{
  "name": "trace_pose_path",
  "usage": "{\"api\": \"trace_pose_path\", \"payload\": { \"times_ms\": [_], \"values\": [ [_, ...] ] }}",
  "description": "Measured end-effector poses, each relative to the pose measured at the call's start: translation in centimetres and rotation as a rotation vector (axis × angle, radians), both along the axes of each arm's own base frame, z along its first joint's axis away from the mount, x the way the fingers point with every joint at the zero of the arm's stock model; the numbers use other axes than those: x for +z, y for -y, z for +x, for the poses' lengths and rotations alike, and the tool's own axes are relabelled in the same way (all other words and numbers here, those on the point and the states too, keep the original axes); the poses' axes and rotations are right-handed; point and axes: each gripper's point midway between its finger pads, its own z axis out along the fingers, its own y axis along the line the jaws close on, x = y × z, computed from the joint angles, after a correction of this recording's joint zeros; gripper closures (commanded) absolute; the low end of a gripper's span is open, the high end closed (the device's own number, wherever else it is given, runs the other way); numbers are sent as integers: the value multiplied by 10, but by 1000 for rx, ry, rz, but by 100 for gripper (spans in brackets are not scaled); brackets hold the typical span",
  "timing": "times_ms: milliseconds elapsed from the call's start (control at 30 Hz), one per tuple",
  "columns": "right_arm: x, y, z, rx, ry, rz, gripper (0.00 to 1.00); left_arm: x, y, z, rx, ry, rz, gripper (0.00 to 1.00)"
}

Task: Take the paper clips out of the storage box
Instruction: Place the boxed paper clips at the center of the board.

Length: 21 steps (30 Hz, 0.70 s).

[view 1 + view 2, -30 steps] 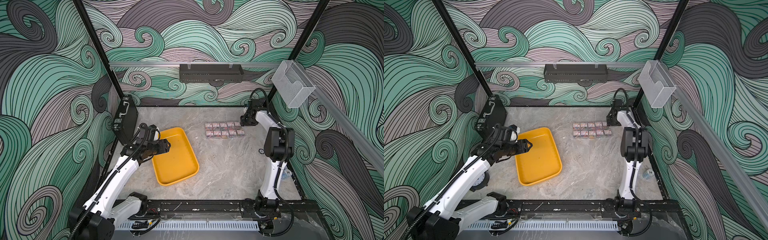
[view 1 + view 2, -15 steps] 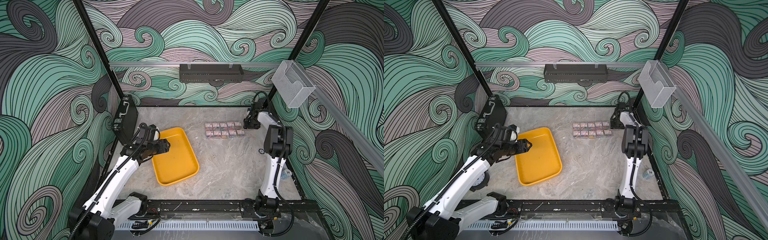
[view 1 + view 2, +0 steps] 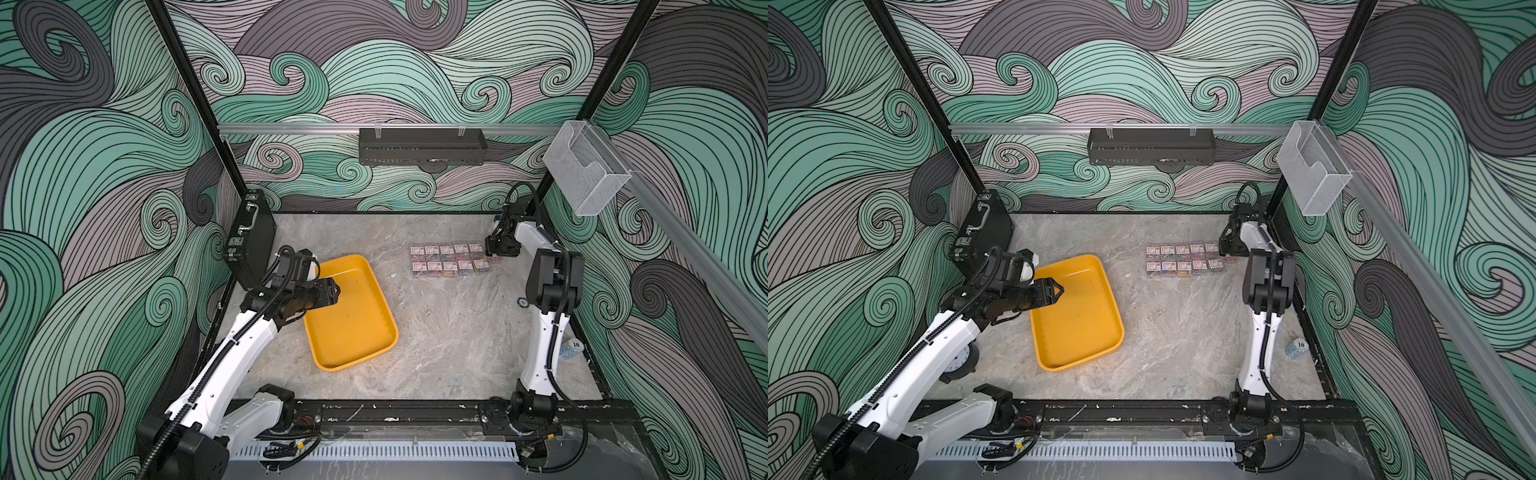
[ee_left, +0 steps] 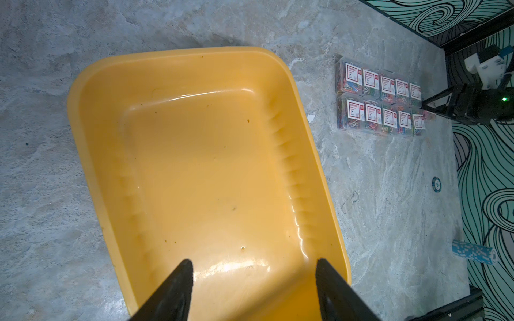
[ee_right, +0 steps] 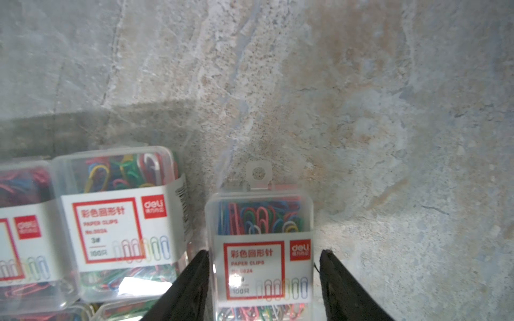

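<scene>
- The paper clips (image 3: 451, 260): small clear boxes of multicoloured clips with white-and-red labels, flat in two tight rows just beside the right gripper (image 5: 264, 251). One box lies slightly apart, between its fingers.
- The storage box (image 4: 91, 144): shallow yellow-orange tray, floor bare, one end beneath the left gripper (image 4: 253, 262).

A: How is the left gripper (image 4: 253, 260) held?
B: Jaws are spread apart; the arm (image 3: 249, 338) is stretched forward.
A: And the right gripper (image 5: 264, 251)?
B: It is pointed down, jaws parted, elbow (image 3: 552, 282) raised.
</scene>
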Motion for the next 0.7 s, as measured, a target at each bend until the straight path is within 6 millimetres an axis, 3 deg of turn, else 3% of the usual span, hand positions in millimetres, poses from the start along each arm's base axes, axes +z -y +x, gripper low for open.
{"api": "trace_pose_path", "payload": {
  "times_ms": [367, 700],
  "values": [
    [3, 1, -1, -18, 4, 74, 34, 0, 0, 0, 0, -2, 1, 32],
    [21, -8, 10, 4, 44, 146, 34, 3, 1, 4, -1, 1, 0, 32]
  ]
}}
